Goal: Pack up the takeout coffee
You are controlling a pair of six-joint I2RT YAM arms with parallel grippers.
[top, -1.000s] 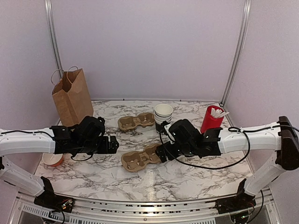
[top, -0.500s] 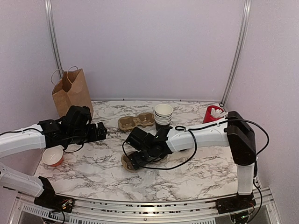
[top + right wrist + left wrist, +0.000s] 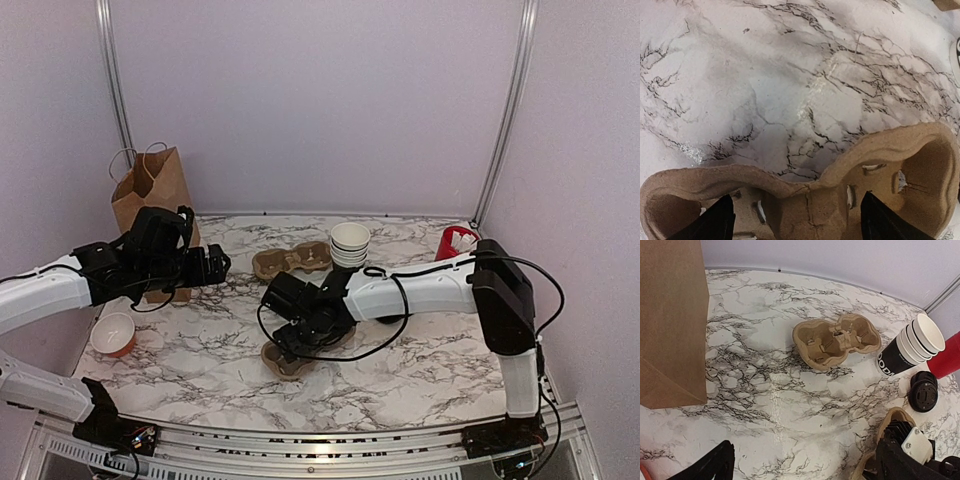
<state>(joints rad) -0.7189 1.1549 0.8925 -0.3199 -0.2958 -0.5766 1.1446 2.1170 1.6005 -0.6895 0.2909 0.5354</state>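
No lidded black cup shows in any view. A loose round black lid (image 3: 923, 391) lies flat on the table beside the nested stack of lidless black cups (image 3: 905, 351) (image 3: 350, 243). My right gripper (image 3: 298, 335) (image 3: 800, 222) is open and low over a brown pulp cup carrier (image 3: 288, 363) (image 3: 840, 200). Its fingers straddle the carrier's middle ridge. My left gripper (image 3: 215, 266) (image 3: 805, 470) is open and empty. It hovers above bare table just in front of the brown paper bag (image 3: 150, 200) (image 3: 670, 320).
A second pulp carrier (image 3: 292, 261) (image 3: 835, 340) lies at the back centre. A red cup with white packets (image 3: 452, 241) stands at the back right. A small red-and-white cup (image 3: 112, 334) sits near the left edge. Walls close in the table at the back and sides.
My right arm swung left and lowered its gripper over the near carrier, which shifted a little toward the front. My left gripper drew back and up toward the paper bag.
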